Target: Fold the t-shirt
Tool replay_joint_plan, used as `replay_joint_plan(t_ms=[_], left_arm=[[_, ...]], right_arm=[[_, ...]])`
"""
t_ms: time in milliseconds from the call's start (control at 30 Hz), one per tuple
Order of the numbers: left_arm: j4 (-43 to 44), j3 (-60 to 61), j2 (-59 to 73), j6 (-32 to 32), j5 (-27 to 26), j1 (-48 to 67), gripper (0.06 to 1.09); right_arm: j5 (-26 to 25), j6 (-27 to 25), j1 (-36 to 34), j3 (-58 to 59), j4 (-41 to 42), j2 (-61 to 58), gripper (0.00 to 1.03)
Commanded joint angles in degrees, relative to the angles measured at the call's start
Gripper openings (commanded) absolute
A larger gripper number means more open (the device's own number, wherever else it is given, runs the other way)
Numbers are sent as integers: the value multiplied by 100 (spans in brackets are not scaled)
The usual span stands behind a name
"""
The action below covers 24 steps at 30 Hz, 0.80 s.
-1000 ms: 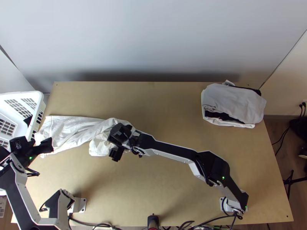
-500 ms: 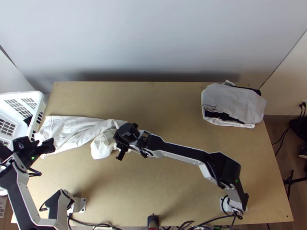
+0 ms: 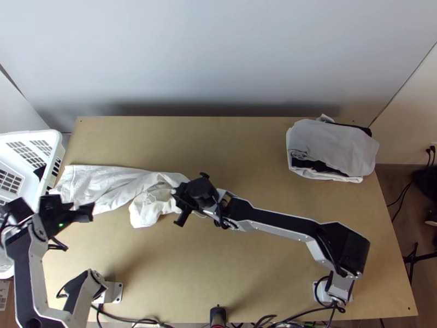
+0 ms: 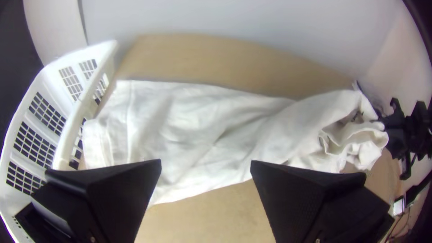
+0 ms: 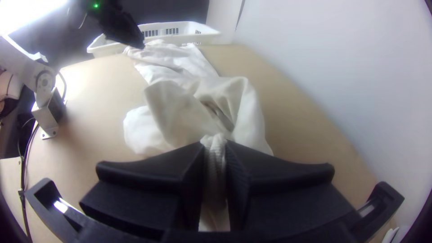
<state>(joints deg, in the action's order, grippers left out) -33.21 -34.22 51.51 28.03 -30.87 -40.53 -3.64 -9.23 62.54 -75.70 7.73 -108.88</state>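
Right gripper point(image 5: 215, 146), clamped on the bunched end of the t-shirt point(image 4: 202, 130), has moved away from the basket point(image 3: 33, 135), likely straightening it. T-shirt begins beside the basket; left gripper point(image 4: 206, 163) has fingers apart.

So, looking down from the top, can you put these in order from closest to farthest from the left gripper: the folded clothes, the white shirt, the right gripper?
From the left gripper:
1. White shirt: its left end is right by it.
2. Right gripper: nearer mid-table, its jaws holding shirt cloth.
3. Folded clothes: far right side.
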Motion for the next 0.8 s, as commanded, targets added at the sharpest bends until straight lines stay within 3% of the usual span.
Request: replay_joint_plan(t_ms=[0, 133, 567, 600, 633, 700, 767], left_arm=[[104, 152, 633, 660, 477, 898, 104], [772, 108, 1125, 792, 837, 1364, 104], [2310, 117, 2540, 554, 1215, 2076, 102], [2381, 108, 2610, 581, 1224, 2102, 95], [2477, 108, 2645, 589, 1215, 2111, 77], [2873, 161, 2601, 581, 1206, 2111, 8], [3022, 126, 2452, 502, 1206, 2093, 9]], right_arm=[[-49, 36, -84, 433, 361, 315, 3], [-111, 45, -146, 521, 370, 403, 3], [-119, 71, -234, 890, 370, 948, 3], [-119, 71, -234, 899, 370, 974, 3], [-119, 71, -234, 899, 370, 1009, 3], [-128, 71, -260, 873, 370, 1088, 3], [-163, 62, -322, 794, 405, 1167, 3]])
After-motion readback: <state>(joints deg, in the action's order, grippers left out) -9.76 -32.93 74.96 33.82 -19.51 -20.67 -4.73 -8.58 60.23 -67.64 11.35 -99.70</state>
